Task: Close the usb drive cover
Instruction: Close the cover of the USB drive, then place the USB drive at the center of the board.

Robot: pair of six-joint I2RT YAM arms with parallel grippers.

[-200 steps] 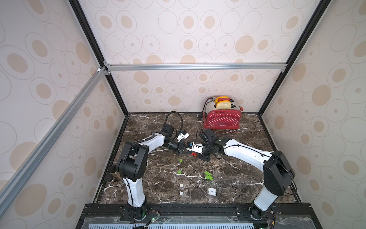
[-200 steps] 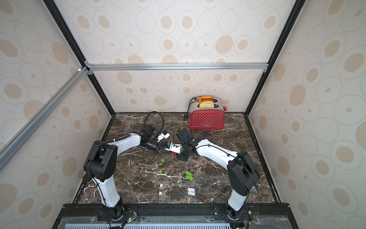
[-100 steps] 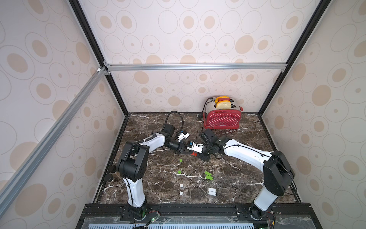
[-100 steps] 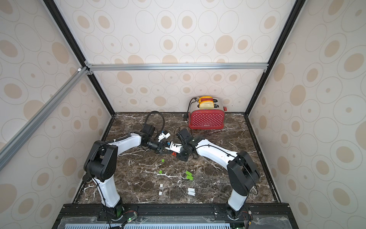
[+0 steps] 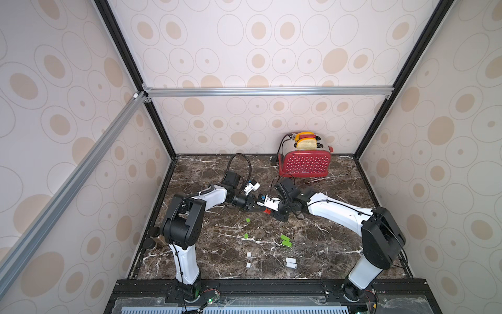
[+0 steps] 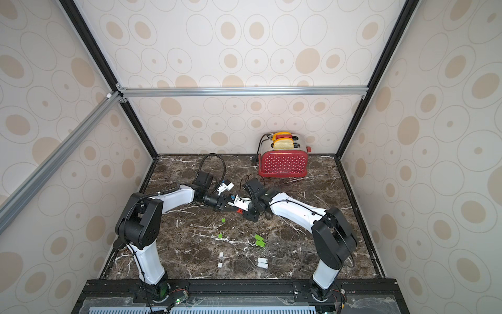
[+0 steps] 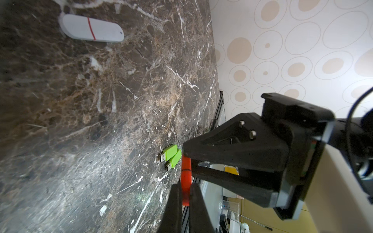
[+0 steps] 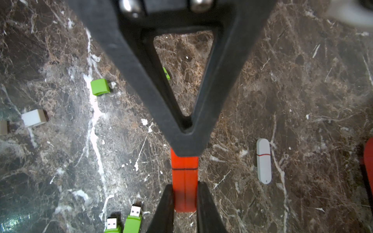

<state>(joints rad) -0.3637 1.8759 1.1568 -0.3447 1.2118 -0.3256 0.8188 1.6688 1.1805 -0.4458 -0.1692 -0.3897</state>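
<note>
**Holding a red USB drive (image 8: 184,175) between two tools over the surface (image 5: 206,252)**

Both arms meet over the middle of the dark marble surface. My left tool (image 7: 185,186) is clamped on one end of the small red drive. My right tool (image 8: 184,184) is clamped on the opposite end, so the drive bridges the two and appears lifted clear of the marble. A thin dark seam crosses the red plastic between the two grips. I judge the cover is seated or very nearly so, though I cannot tell which end is the cover.

I expect the drive to be light, stiff and smooth, and likely to slip if pinched near a rounded end. Each half is best held well back from the seam, leaving the joint free to close. A straight push along its length should finish the job. A skewed push could jam the cover or pop it off.

Below lie two uncapped green drives (image 8: 132,222) side by side, a loose green cap (image 8: 100,86), a white cap (image 8: 33,118) and a capped white drive (image 8: 263,161) with a red stripe. A red toaster (image 5: 305,164) stands by the back wall.
</note>
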